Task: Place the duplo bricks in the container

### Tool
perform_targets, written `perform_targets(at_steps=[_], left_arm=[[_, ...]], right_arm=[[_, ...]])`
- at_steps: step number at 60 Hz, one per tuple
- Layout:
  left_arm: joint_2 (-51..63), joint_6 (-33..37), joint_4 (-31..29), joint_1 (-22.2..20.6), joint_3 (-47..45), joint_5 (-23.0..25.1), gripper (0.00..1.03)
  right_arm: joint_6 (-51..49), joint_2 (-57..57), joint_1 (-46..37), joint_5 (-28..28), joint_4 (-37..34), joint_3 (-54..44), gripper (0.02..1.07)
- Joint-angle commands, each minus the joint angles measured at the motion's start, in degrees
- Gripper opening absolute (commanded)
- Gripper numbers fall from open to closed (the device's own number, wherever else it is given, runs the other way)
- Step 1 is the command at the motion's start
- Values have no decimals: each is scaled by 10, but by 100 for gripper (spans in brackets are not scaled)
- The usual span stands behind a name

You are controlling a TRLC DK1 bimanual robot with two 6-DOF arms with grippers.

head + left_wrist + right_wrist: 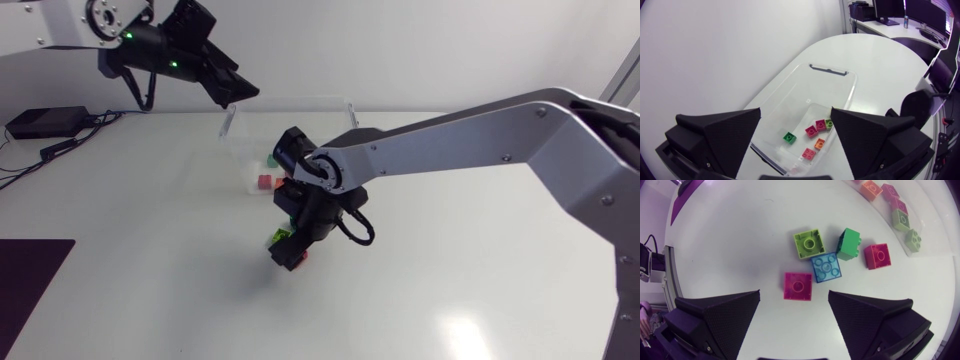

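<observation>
Partly done: 7 bricks (811,131) lay in the container (840,75), 5 loose bricks (826,267) outside.
Left gripper (795,111) hung wide, empty, over the container; right gripper (794,294), wide and empty, stood over the loose bricks on the table (740,240).

Left end effector (796,117), right end effector (794,295) — open

Bright, even light from overhead fills the white table (150,220). In the head view a pale glare patch (462,330) lies on it at five o'clock. A soft shadow (255,280) spreads at seven o'clock of the right gripper (288,252). The bricks (825,267) throw only faint shadows. The table's edge bows in both wrist views.
</observation>
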Motion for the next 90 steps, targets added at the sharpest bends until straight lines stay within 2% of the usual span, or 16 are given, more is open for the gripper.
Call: perform_targets(at_steps=[1, 18, 36, 42, 57, 70, 81, 90], left_arm=[[-39, 9, 0, 11, -40, 12, 99], [-133, 71, -21, 27, -152, 17, 99], [-161, 128, -49, 28, -213, 17, 99], [-160, 145, -50, 21, -237, 17, 99], [-138, 211, -55, -31, -300, -3, 98], [-65, 289, -54, -64, -326, -33, 98], [-26, 309, -42, -73, -322, -33, 98], [16, 310, -21, -98, -320, -38, 98]], right_arm=[[12, 27, 8, 0, -20, 19, 100], [20, 67, 13, 17, -46, 61, 84], [23, 94, 13, 27, -54, 74, 36], [23, 81, 13, 33, -52, 62, 35], [22, 1, -2, 37, -52, 14, 34], [22, -90, -44, 38, -54, -12, 34], [23, -146, -78, 38, -54, -1, 34], [27, -161, -101, 42, -47, 39, 34]])
